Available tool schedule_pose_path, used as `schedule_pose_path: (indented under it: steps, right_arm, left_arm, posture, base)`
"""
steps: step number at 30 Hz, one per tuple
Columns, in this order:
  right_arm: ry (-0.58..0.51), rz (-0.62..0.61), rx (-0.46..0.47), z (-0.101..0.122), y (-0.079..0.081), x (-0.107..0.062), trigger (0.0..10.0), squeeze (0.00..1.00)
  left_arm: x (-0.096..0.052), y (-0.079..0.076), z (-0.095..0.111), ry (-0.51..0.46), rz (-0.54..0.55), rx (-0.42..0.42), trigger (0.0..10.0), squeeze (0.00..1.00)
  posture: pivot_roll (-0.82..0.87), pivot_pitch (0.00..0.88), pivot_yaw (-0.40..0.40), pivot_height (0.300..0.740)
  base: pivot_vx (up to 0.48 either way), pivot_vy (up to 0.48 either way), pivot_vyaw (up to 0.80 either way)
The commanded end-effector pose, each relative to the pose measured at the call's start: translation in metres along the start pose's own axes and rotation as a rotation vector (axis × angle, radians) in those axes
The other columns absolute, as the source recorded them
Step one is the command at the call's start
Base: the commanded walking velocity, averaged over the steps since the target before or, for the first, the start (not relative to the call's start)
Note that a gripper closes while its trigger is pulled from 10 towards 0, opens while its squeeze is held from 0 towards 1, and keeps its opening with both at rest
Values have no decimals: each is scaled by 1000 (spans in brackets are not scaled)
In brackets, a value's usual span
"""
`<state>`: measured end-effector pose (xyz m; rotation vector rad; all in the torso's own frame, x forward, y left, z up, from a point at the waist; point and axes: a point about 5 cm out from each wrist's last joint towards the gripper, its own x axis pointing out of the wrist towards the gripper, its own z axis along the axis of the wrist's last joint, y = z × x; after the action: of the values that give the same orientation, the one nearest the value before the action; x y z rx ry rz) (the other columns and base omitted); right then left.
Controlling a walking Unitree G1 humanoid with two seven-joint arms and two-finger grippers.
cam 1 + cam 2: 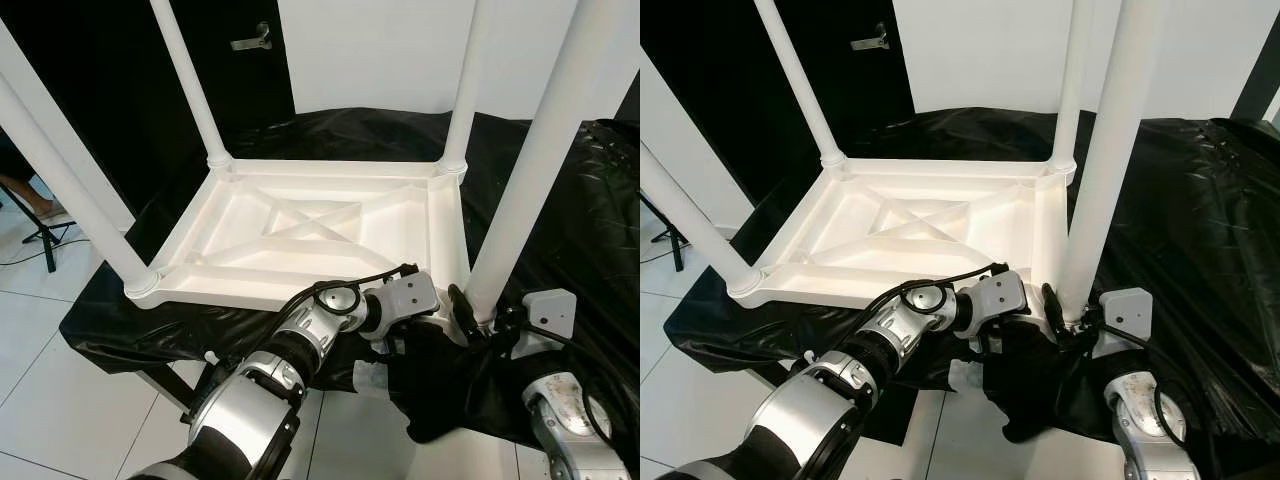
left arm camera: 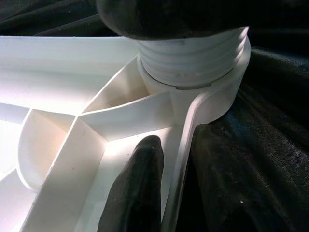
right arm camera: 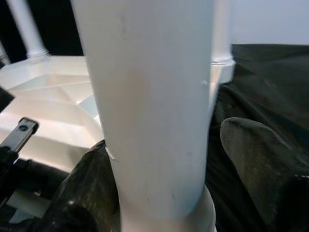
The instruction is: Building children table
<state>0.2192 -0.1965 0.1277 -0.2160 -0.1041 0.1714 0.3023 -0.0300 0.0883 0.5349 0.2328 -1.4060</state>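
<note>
A white table top [image 1: 300,225] lies upside down on a black cloth, with its white legs pointing up. My left gripper [image 1: 440,312] is at the near right corner, shut on the table top's rim [image 2: 186,140]: one finger [image 2: 137,188] sits inside the rim wall and the other [image 2: 222,179] outside. The near right leg [image 1: 530,170] stands in its threaded socket [image 2: 193,63]. At the base of that leg [image 3: 149,111] is my right gripper [image 1: 478,322], open. One finger [image 3: 84,188] touches the leg and the other [image 3: 260,164] stands a little off it.
Other legs rise at the far left [image 1: 190,85], far right [image 1: 465,85] and near left [image 1: 70,190]. The black cloth [image 1: 590,220] drapes over a low stand. White tiled floor [image 1: 60,400] lies below. A person's foot [image 1: 25,195] and a tripod leg [image 1: 45,240] are at left.
</note>
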Motion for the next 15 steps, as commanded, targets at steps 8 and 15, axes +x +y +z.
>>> schedule_pose_path:
  steps: [8, 15]
  right_arm:
    - [4, 99, -54, 4, -21, 8, 10000, 0]
    - [94, 253, 73, -8, -15, 0, 0, 0]
  left_arm:
    - [9, -18, -42, 177, 251, -105, 10000, 0]
    - [9, -17, -40, 176, 252, -101, 10000, 0]
  posture:
    - [14, 0, 79, 740]
    - [16, 0, 79, 740]
  base:
    - [0, 0, 0]
    - [0, 0, 0]
